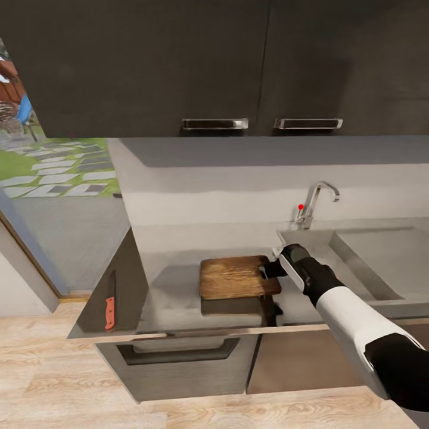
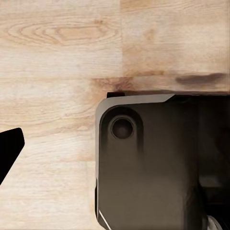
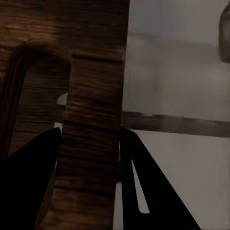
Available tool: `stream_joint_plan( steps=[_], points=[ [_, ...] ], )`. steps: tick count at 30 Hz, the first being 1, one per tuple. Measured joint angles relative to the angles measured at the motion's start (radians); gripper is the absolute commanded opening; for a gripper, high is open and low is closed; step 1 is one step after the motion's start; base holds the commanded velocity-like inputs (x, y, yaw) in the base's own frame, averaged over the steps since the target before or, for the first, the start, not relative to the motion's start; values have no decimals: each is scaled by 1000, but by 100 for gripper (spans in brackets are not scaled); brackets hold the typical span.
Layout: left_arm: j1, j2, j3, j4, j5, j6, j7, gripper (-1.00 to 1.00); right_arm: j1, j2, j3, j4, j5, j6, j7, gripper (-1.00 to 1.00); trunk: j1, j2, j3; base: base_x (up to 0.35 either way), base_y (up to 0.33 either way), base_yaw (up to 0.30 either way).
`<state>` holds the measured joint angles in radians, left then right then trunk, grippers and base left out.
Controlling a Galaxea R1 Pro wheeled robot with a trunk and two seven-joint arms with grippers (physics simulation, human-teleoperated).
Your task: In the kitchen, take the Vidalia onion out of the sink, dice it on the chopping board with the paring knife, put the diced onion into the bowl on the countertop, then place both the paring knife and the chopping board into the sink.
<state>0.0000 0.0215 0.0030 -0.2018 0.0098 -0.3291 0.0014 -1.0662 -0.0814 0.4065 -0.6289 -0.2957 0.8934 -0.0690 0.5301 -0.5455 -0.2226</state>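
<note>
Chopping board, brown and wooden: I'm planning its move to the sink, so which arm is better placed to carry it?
Right. Its hand is shut on the brown wooden chopping board at the handle-hole end, beside the grey sink. The left wrist view faces light wood floor, away from the counter.

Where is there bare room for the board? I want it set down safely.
The sink basin right of the faucet looks bare. Countertop between the paring knife and the chopping board is free. Crowded at the right gripper.

Light wood floor [image 2: 52,57]; dark grey robot body part [image 2: 153,167]; black fingertip [image 2: 8,151] at frame edge.
</note>
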Motion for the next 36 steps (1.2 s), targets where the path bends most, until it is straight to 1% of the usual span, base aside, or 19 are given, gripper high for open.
stream_joint_plan(
  steps=[3, 5, 9, 23, 26, 28, 29, 36],
  points=[
    [0, 0, 0, 0, 0, 0, 0, 100, 0, 0, 22, 5, -3, -1, 29, -100, 0, 0, 0, 8, -8, 0],
    [0, 0, 0, 0, 0, 0, 0, 100, 0, -1, 26, 7, -3, -1, 45, -100, 0, 0, 0, 3, -3, 0],
    [0, 0, 0, 0, 0, -1, 0, 100, 0, 0, 30, 9, -3, -1, 56, -100, 0, 0, 0, 0, 0, 0],
    [0, 0, 0, 0, 0, 0, 0, 100, 0, -8, 26, 10, 4, -6, 53, -100, 0, 0, 0, 0, 0, 0],
    [0, 0, 0, 0, 0, 0, 0, 100, 0, -16, 26, 12, 8, -8, 52, -100, 0, 0, 0, 0, 0, 0],
    [0, 0, 0, 0, 0, 0, 0, 100, 0, -21, 26, 15, 2, -8, 52, -100, 0, 0, 0, 0, 0, 0],
    [0, 0, 0, 0, 0, -1, 0, 100, 0, -22, 25, 17, 6, -8, 52, -100, 0, 0, 0, 0, 0, 0],
    [0, 1, 0, 0, 0, -2, 0, 100, 0, -24, 24, 21, 0, -10, 56, -100, 0, 0, 0, 0, 0, 0]
  ],
)
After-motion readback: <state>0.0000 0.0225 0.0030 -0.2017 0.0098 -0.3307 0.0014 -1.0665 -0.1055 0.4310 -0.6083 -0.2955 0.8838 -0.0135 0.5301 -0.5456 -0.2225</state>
